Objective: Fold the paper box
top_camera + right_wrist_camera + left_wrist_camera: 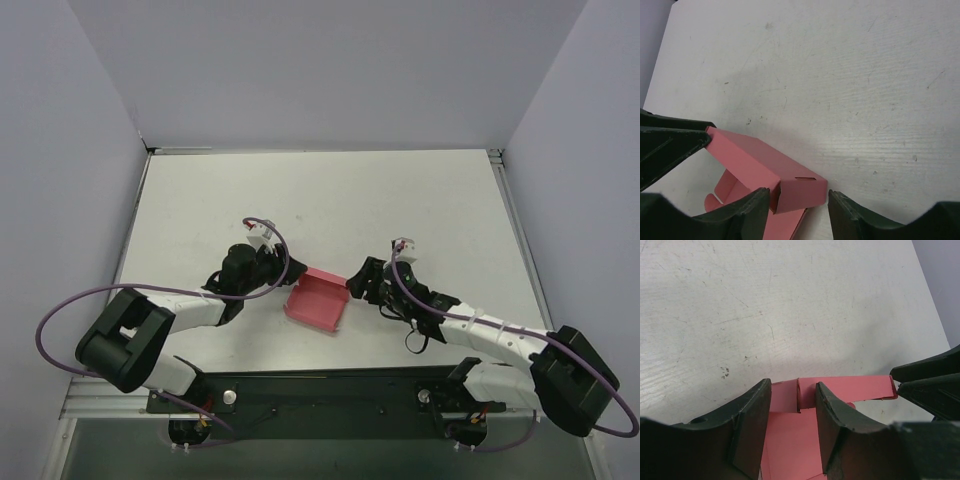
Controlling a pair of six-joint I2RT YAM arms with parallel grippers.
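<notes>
1. The paper box (318,302) lies on the white table (330,200), near the front middle, directly between the two grippers.
2. The left gripper (287,276) meets the box's far-left corner, and the right gripper (355,287) meets its far-right corner. They cover both ends of the far wall, and their fingertips are the wall's length apart.
3. A black base rail (330,385) runs along the near edge, well apart from the box. Grey enclosure walls (330,70) stand around the table.
4. The box sits open side up. Its raised far wall runs left to right, slanting nearer at the right end. From above it looks almost as deep as wide, so its long axis is hard to call.
5. The left jaws stand part open astride an upright piece of the wall; whether they pinch it I cannot tell.
6. The right jaws stand part open around the wall's end corner; whether they grip it I cannot tell.
</notes>
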